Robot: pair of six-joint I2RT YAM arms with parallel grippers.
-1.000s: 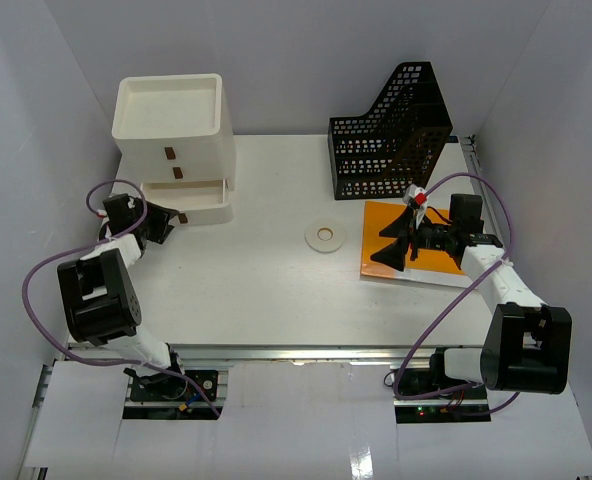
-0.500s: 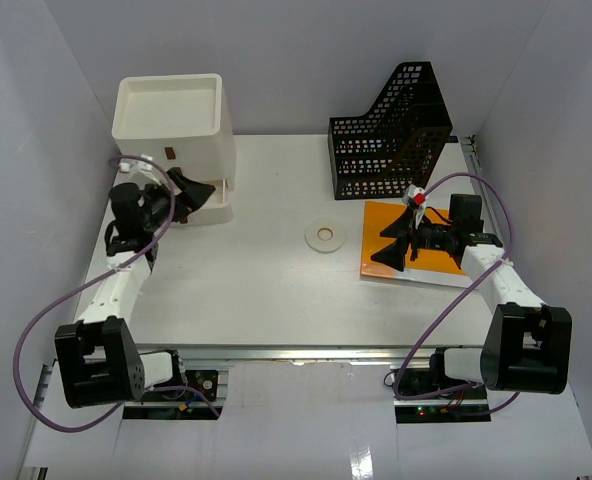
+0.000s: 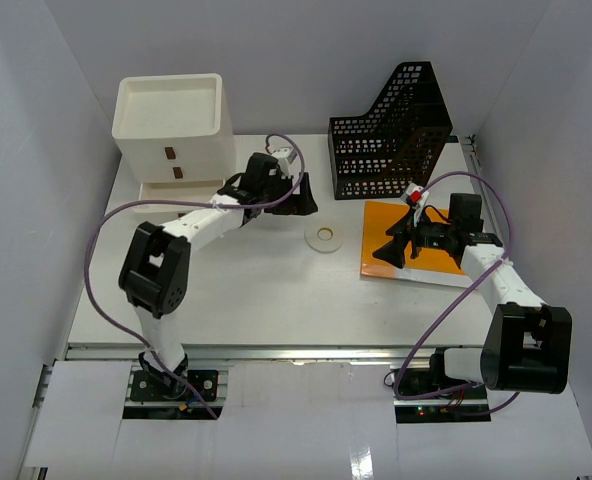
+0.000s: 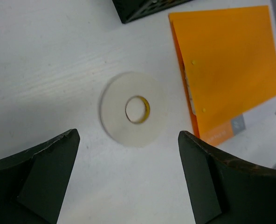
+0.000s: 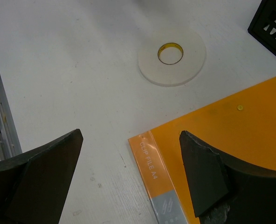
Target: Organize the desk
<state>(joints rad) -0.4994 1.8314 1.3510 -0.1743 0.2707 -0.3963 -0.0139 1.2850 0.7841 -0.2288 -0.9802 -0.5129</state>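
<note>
Fingers of the left gripper (image 3: 298, 196) stand wide apart and empty in the top view, hanging just at 10 o'clock of the white tape roll (image 3: 325, 236). The right gripper (image 3: 393, 246) is spread just as wide, holds nothing, and hovers over the near-left corner of the orange clip file (image 3: 378, 214). The desk (image 3: 246, 290) fills the middle of the view, with a white drawer box (image 3: 171, 125) at 11 o'clock and a black mesh file holder (image 3: 391, 130) at 1 o'clock.

From the left wrist, both fingers (image 4: 35, 177) flank bare desk, with the tape roll (image 4: 114, 112) lying flat at 12 o'clock of them and apart.

From the right wrist, the clip file (image 5: 222, 158) sits between the open fingers (image 5: 212, 177), with the roll (image 5: 191, 58) at 1 o'clock.

The desk itself is rigid and fixed. The roll looks light and stiff, probably best pinched across its outer rim. The file looks thin, slick and floppy, so an edge grip seems wisest.
</note>
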